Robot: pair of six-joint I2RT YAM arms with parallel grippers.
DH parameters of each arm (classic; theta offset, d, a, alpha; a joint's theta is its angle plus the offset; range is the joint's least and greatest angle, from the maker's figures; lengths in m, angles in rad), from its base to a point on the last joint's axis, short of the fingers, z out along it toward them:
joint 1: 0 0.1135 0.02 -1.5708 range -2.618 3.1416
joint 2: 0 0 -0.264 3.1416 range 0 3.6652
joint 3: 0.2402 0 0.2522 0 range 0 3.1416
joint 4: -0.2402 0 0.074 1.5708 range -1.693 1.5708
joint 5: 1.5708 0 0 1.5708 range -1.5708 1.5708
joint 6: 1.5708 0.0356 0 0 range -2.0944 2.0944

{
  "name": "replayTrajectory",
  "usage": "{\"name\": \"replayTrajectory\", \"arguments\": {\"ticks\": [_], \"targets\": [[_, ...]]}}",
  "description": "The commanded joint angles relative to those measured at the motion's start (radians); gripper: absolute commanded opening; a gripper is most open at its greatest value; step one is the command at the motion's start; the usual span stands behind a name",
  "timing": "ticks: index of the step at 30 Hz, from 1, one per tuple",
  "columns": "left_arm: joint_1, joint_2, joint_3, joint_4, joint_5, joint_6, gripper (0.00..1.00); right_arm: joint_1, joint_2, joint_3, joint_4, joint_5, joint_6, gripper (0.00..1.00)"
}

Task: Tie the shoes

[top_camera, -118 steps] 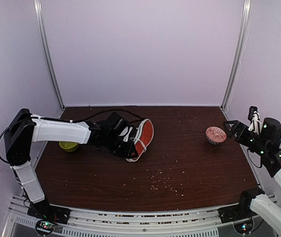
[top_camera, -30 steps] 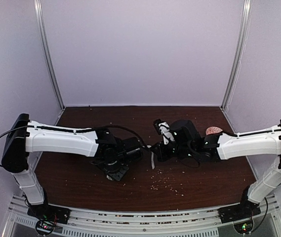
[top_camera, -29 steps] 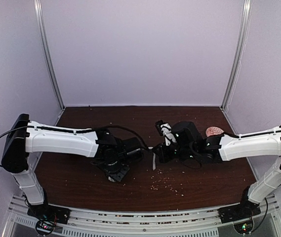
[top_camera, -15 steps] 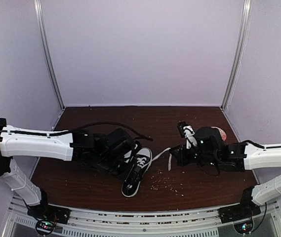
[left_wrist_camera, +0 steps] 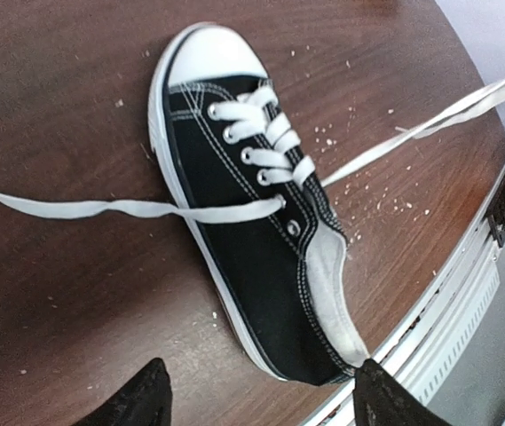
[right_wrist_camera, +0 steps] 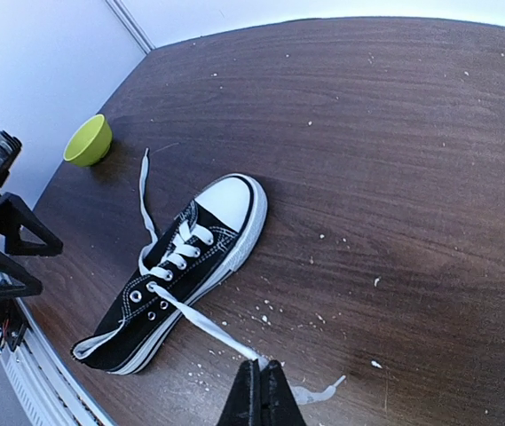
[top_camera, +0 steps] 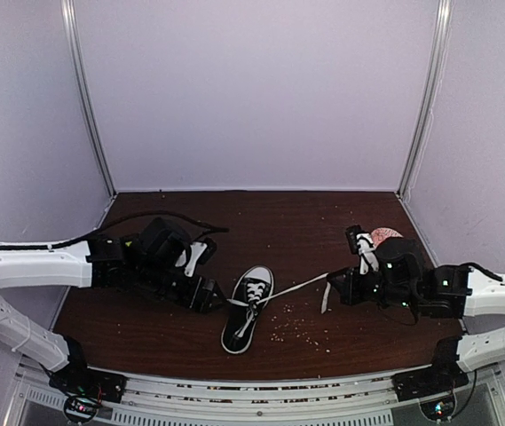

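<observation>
The sneaker's [top_camera: 248, 309] sole was hidden, and one white lace [right_wrist_camera: 201, 321] ran out of sight between the right gripper's [right_wrist_camera: 260, 377] pinched-together fingers. The left gripper [left_wrist_camera: 259, 390] stood spread wide, holding nothing. Black with a white toe, the sneaker sat upright near the table's [top_camera: 172, 333] front edge, untied, laces stretched sideways.

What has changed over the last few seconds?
The left jaws set the shoe upright nearer the front edge, opened and drew back left. The right jaws came in, shut on one lace and pulled it out to the right. The pink bowl stayed put.
</observation>
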Motion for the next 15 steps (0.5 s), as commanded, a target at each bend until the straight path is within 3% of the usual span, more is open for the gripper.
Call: {"name": "replayTrajectory", "arguments": {"ticks": [1, 11, 15], "targets": [[-0.005, 0.036, -0.148, 0.295, 0.120, -0.100, 0.72, -0.004, -0.048, -0.085, 0.063, 0.023, 0.074, 0.00], [0.004, 0.017, -0.215, 0.439, -0.120, -0.325, 0.74, -0.004, -0.050, -0.137, 0.069, 0.016, 0.096, 0.00], [0.072, 0.032, -0.234, 0.475, -0.162, -0.381, 0.74, -0.003, -0.058, -0.121, 0.000, 0.064, 0.092, 0.00]]}}
